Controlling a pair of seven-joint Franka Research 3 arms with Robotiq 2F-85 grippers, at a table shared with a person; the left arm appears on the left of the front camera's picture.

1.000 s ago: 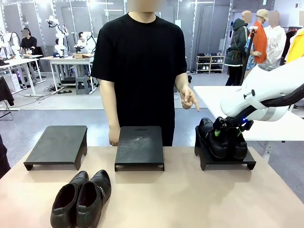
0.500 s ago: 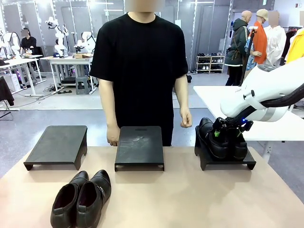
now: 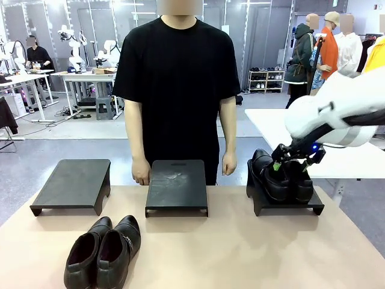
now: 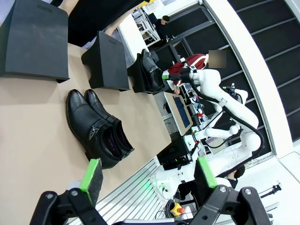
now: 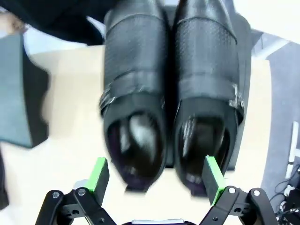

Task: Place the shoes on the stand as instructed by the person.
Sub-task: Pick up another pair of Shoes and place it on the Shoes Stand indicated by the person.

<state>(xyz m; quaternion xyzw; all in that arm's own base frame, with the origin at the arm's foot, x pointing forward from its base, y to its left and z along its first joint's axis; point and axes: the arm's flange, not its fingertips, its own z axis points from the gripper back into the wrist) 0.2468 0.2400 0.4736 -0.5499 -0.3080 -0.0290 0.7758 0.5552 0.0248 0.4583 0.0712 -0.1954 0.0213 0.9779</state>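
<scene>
**Right gripper open at the heels of the shoes on the right stand**

In the front view, the first pair of shoes [image 3: 281,179] sits side by side on the right stand [image 3: 289,209], toes toward the person [image 3: 177,78]. Your right gripper [image 3: 290,170] hangs at the heel end of that pair, coming down from the white right arm [image 3: 337,114].

In the right wrist view, the right gripper [image 5: 157,180] is spread wide, with one green pad [image 5: 99,176] outside the left heel and the other green pad [image 5: 213,178] outside the right heel. The first pair of shoes [image 5: 168,93] lies straight ahead of the fingers, with its openings nearest to them. That picture is blurred, so you cannot tell whether the pads touch the leather. The right stand [image 5: 243,70] shows as a dark edge beside the shoes, with the table [image 5: 65,93] pale to one side.

The second pair of shoes [image 3: 105,250] stands on the table [image 3: 252,253] at the front left, below the left stand [image 3: 72,183] and apart from the middle stand [image 3: 177,186]. Both of those stands are bare.

In the left wrist view, your left gripper [image 4: 148,174] is spread apart, holds nothing, and hangs above the table. The second pair of shoes [image 4: 98,129] lies just ahead of its fingertips.

The person stands at the far edge with both arms down, one hand [image 3: 141,174] beside the middle stand and the other hand [image 3: 228,164] between the middle and right stands.
</scene>
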